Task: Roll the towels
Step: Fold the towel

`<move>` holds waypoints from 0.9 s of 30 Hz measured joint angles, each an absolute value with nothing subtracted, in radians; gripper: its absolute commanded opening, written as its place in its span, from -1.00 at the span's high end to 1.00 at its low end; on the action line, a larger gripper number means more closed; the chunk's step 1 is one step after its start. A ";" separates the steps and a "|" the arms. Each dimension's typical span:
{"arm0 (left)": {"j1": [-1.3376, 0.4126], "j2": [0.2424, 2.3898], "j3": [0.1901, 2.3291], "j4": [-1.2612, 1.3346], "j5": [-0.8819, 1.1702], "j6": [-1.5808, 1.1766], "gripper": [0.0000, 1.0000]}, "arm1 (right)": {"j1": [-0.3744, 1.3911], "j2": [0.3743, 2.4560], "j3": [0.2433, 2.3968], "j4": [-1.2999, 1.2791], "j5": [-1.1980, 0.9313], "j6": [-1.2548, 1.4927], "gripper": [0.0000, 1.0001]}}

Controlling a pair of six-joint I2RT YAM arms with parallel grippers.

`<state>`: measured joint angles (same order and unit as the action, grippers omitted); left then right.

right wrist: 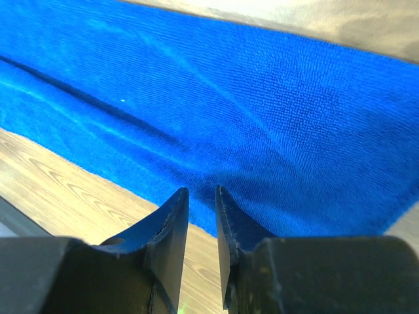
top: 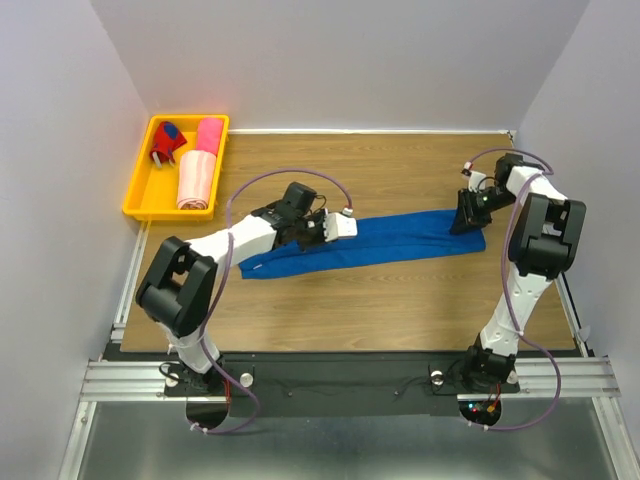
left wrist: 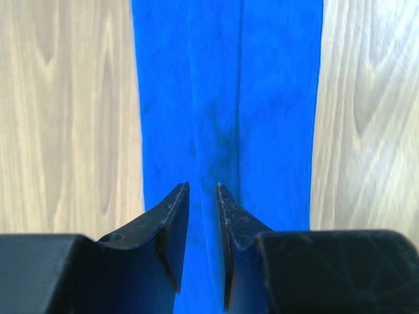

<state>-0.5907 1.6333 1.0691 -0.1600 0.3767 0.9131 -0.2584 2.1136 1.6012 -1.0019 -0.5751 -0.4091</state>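
The royal blue towel point(top: 400, 240) lies flat as a long narrow strip across the middle of the table. My left gripper point(top: 333, 231) is low over its left part, jaws drawn together to a thin slit with nothing held; blue cloth point(left wrist: 275, 98) runs down the middle of the left wrist view under the gripper point(left wrist: 203, 186), with bare wood on both sides. My right gripper point(top: 467, 222) is at the towel's right end, jaws likewise together, tips point(right wrist: 202, 190) at the cloth's edge point(right wrist: 229, 98) with bare wood below. A hot pink towel point(top: 208, 133) and a pale pink towel point(top: 196, 180) lie rolled in the tray.
The yellow plastic tray point(top: 138, 195) stands at the back left and also holds a small red and blue object point(top: 165, 145). Walls close the table at the left, back and right. A metal rail point(top: 340, 375) runs along the near edge.
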 measured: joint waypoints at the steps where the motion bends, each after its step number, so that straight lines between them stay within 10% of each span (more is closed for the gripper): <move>1: -0.601 1.665 1.084 -0.146 0.374 0.908 0.38 | -0.258 2.109 1.601 -1.001 -0.575 -0.410 0.42; 22: -0.660 1.836 1.115 -0.136 0.306 0.915 0.51 | -0.171 2.002 1.554 -1.038 -0.618 -0.453 0.42; 27: -0.660 1.839 1.115 -0.125 0.305 0.916 0.82 | -0.170 2.025 1.530 -1.025 -0.612 -0.452 0.42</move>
